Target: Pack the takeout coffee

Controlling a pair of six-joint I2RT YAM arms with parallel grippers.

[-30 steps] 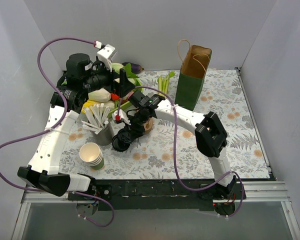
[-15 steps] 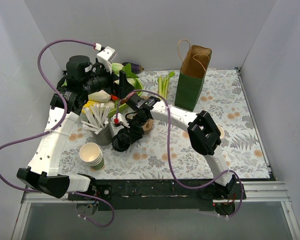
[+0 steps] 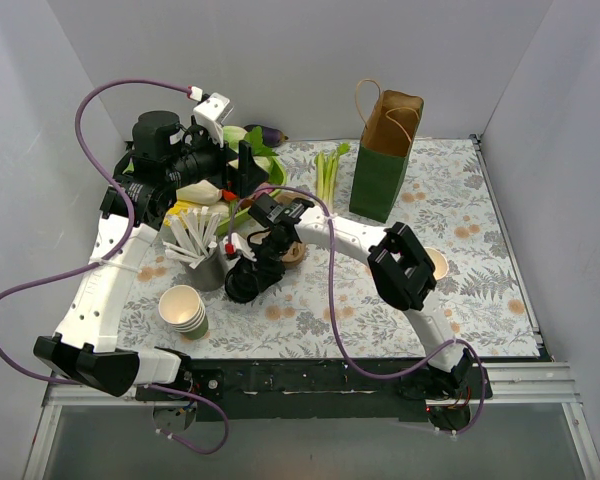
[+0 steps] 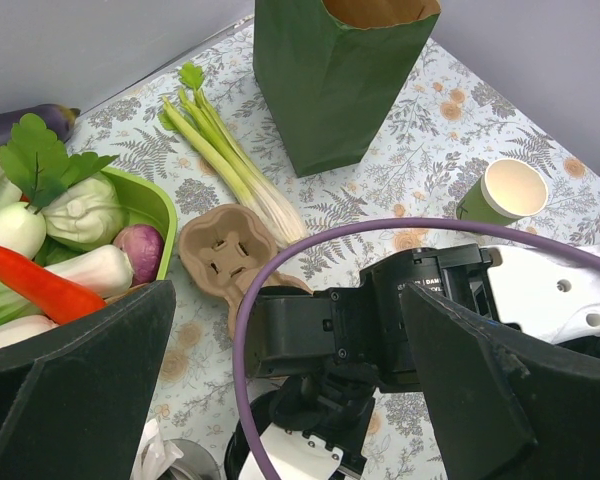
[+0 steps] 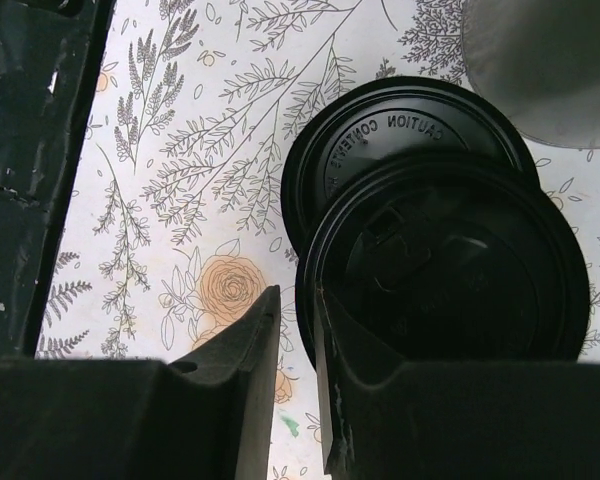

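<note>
Low in the right wrist view, our right gripper (image 5: 298, 300) jaws stand nearly together at the round black plastic lid (image 5: 450, 270) rim, hold unclear, so we should pinch squarely, left gripper (image 4: 288, 300) jaws wide apart.

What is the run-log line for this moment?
right gripper: jaws narrow astride rim of top black lid, grip unconfirmed | left gripper: open, holding nothing | green cup: upright, no lid

On the floral-patterned table (image 3: 480, 290) are set a tall green paper bag (image 3: 380, 180) far back, pale celery stalks (image 3: 326, 175) left of it, nested green paper cups (image 3: 185, 312) near left, a single green paper cup (image 4: 502, 192) right.
</note>
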